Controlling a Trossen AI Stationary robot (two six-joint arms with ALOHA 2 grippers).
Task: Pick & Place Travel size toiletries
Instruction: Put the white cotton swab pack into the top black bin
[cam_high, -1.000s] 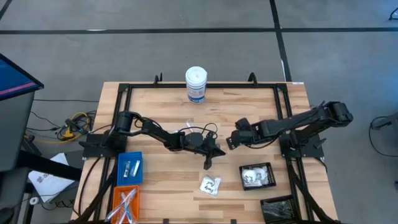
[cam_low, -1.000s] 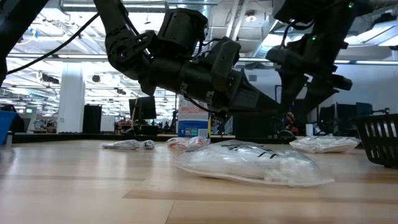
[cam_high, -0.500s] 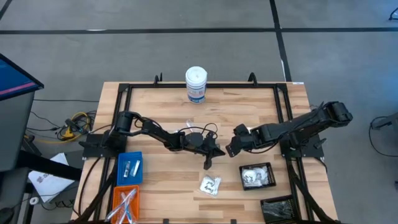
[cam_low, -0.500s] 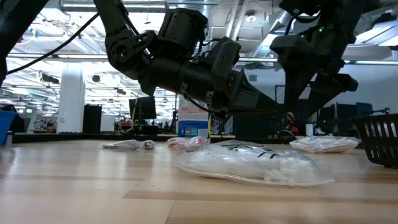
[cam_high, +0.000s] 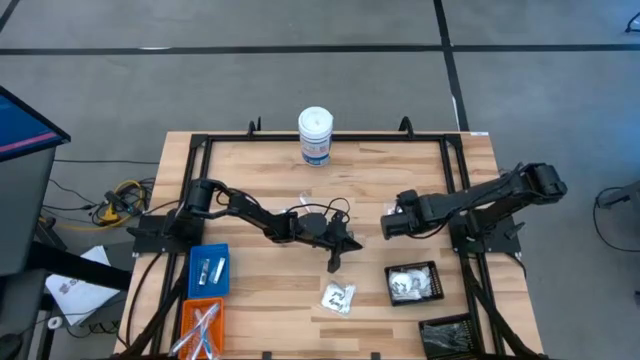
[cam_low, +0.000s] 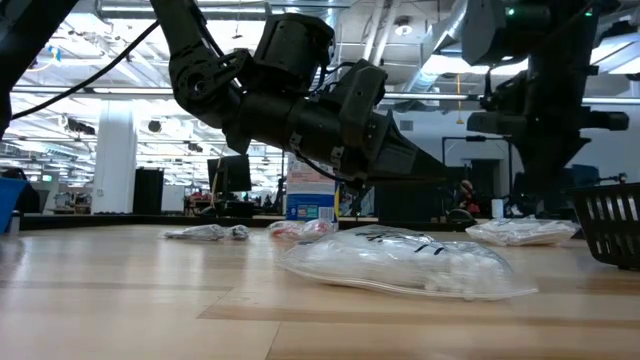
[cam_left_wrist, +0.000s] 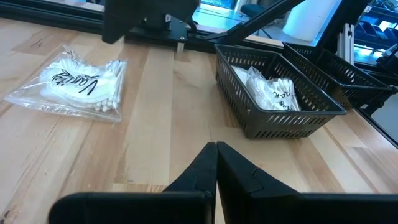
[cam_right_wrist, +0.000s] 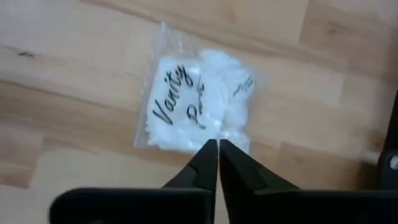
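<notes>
wooden table (cam_high: 400, 170), clear packet (cam_high: 338, 297) near front edge

I work in a large industrial lab hall: beyond my butcher-block worktop (cam_high: 400, 180) run bare ceiling ducts (cam_low: 400, 30) and strip lights, a white pillar (cam_low: 115, 160) stands behind it, and grey concrete floor (cam_high: 250, 80) surrounds it.

Two dark jointed arms (cam_high: 250, 212) — black cables, tapered claws.
</notes>
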